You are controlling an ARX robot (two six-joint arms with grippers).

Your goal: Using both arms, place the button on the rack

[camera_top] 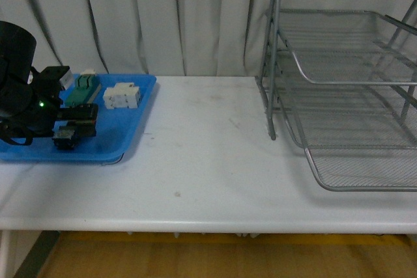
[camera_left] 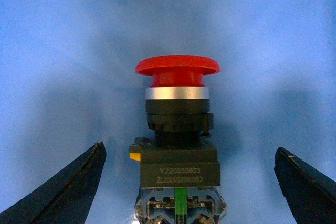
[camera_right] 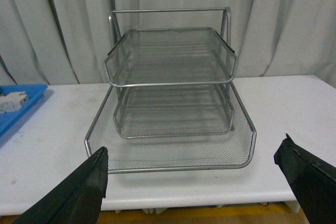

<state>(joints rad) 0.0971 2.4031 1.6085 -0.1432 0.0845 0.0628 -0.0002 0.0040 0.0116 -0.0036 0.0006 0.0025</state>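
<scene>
Here, in the front view, you see a white surface (camera_top: 208,161) before a pale curtain (camera_top: 163,17). At 9 o'clock a flat blue tray (camera_top: 111,141) lies on it, holding a green-and-cream terminal block (camera_top: 85,86) and a white block component (camera_top: 122,94). Your left arm (camera_top: 16,69) hangs over the tray's near side, and the left pincer (camera_top: 77,123) points across the tray toward 3 o'clock. The button cannot be made out clearly from here. At 3 o'clock, well apart from the tray, stands the rack (camera_top: 352,83), silver wire mesh in three tiers, its lowest tray drawn out toward you.

In the left wrist view, the button (camera_left: 177,129) lies on the blue tray floor with its red cap toward 12 o'clock and its dark block body toward 6 o'clock. The left pincer's fingertips (camera_left: 84,177) are spread wide on either side of the body, and neither touches it.

In the right wrist view, the right pincer (camera_right: 191,156) is spread wide with nothing between its fingertips. The rack fills the middle, and the blue tray's corner shows at 9 o'clock.
</scene>
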